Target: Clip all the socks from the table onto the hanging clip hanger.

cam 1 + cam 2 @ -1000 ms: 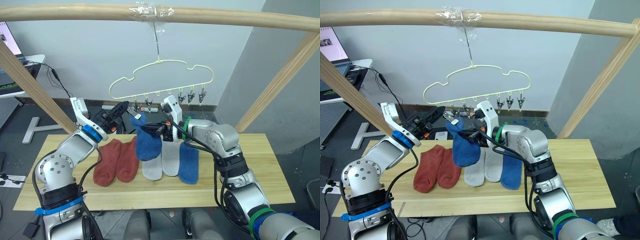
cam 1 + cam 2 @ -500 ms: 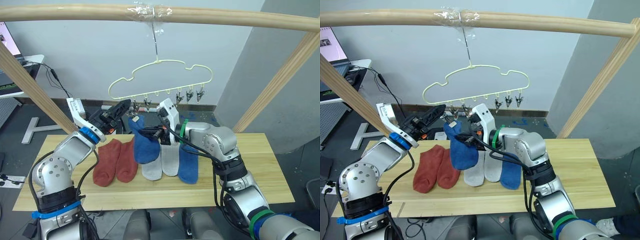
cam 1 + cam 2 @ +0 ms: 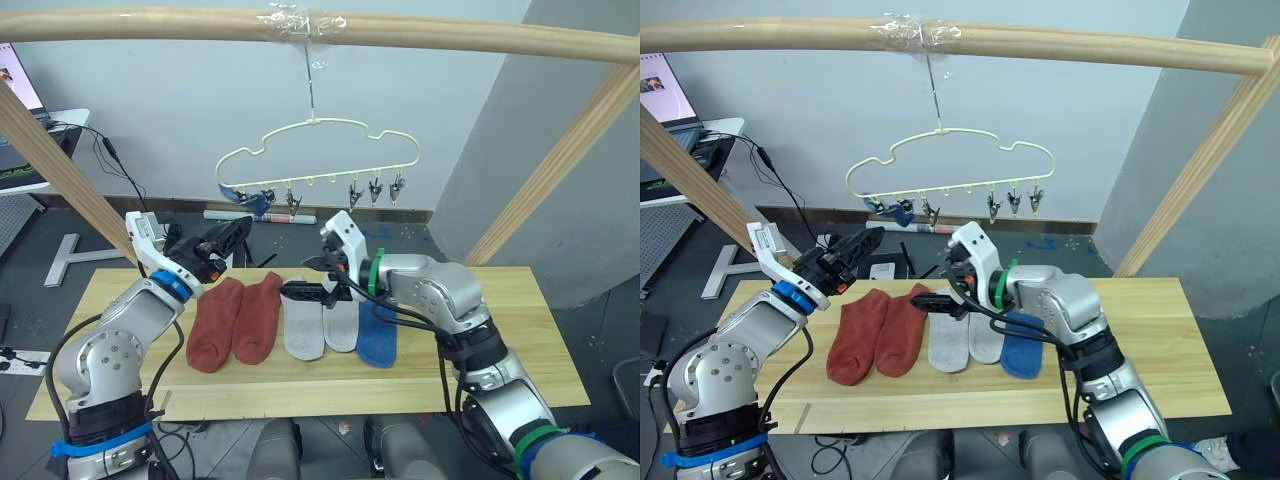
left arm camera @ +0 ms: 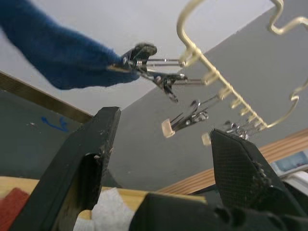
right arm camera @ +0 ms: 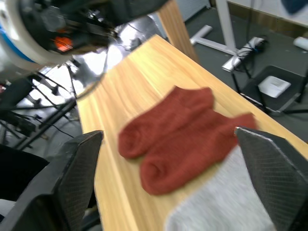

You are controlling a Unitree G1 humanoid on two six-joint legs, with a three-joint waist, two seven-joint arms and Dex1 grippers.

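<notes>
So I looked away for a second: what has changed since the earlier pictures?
The right gripper let go of the blue sock, which now hangs from the hanger's leftmost clip, and dropped open over the table. The left gripper drew back, open. The five socks on the table have not moved.

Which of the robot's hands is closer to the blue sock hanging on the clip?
The left hand. It is raised just below and beside the clipped blue sock. The right hand is lower, over the grey socks on the table.
</notes>
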